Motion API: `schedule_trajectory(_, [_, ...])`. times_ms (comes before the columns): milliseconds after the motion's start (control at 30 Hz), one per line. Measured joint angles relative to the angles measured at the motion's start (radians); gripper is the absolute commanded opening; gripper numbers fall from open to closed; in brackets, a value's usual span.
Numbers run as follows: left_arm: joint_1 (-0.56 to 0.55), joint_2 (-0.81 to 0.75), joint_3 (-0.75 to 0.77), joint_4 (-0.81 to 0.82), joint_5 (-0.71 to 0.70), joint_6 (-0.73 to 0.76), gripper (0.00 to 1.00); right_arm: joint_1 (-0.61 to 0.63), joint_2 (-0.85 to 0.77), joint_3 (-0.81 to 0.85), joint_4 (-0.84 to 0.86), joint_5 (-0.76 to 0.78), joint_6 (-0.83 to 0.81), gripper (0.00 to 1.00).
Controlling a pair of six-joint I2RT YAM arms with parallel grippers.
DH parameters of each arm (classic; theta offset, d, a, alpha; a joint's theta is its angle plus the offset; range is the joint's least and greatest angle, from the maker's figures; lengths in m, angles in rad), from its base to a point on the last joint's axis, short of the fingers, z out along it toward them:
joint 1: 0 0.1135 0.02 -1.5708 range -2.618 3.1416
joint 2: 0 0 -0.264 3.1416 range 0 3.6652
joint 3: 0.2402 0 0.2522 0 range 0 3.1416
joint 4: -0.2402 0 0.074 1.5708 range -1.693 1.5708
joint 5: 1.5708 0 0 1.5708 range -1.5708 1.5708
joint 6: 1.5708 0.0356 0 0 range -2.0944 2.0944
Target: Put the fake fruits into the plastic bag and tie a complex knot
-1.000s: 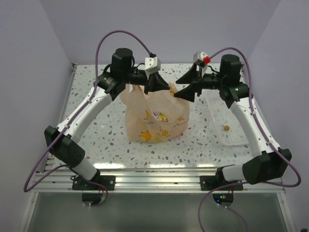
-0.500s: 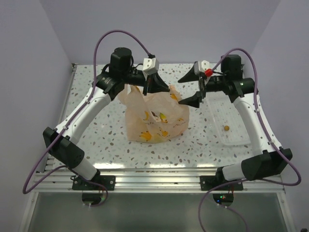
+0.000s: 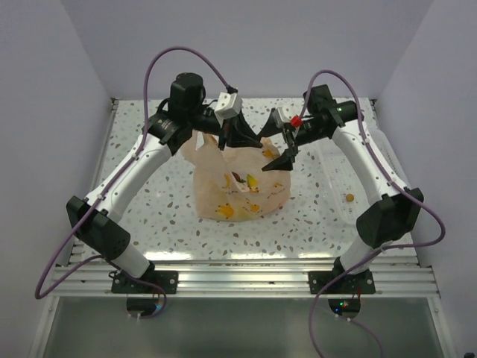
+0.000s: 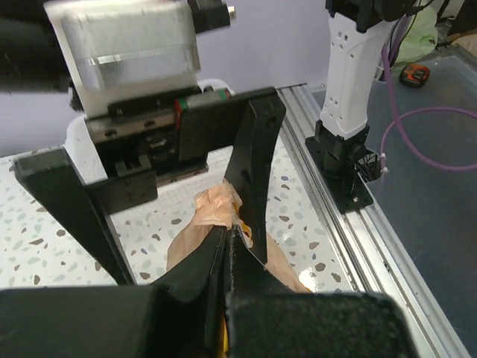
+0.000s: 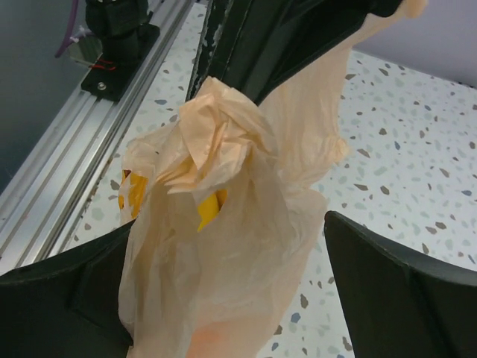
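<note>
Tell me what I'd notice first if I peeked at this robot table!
A peach-orange plastic bag stands in the middle of the speckled table, with yellow fruit prints on it and fake fruits showing in its opening. The left gripper pinches the bag's bunched top from the side and holds it up. The right gripper hangs wide open just beside the bag's upper right side.

Left tool (image 3: 250,136) pinched shut — right tool (image 3: 279,142) splayed wide, facing it.

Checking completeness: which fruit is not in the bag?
The small yellow-orange piece, lying alone on the right, well apart from the bag. The other fruits in view show through the bag's opening.
</note>
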Motion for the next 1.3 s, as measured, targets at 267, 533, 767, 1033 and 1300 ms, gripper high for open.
schedule_trajectory(267, [0.0,0.004,0.0,0.108,0.022,-0.072,0.0,0.068,0.041,-0.006,-0.055,-0.066,-0.037,0.62])
schedule_trajectory(533, [0.004,0.009,-0.011,0.153,-0.022,-0.074,0.0,0.058,0.074,-0.023,-0.062,-0.105,0.036,0.0])
schedule_trajectory(767, [0.005,-0.053,-0.185,0.299,-0.262,-0.094,0.01,0.022,-0.013,-0.266,0.465,-0.005,0.585,0.0])
schedule_trajectory(1033, [0.002,-0.235,-0.375,0.409,-0.467,-0.122,0.67,0.008,-0.038,-0.306,0.801,0.139,0.962,0.0])
schedule_trajectory(1300, [-0.019,-0.3,-0.459,0.415,-0.517,-0.108,0.56,0.007,-0.108,-0.341,0.906,0.167,1.095,0.0])
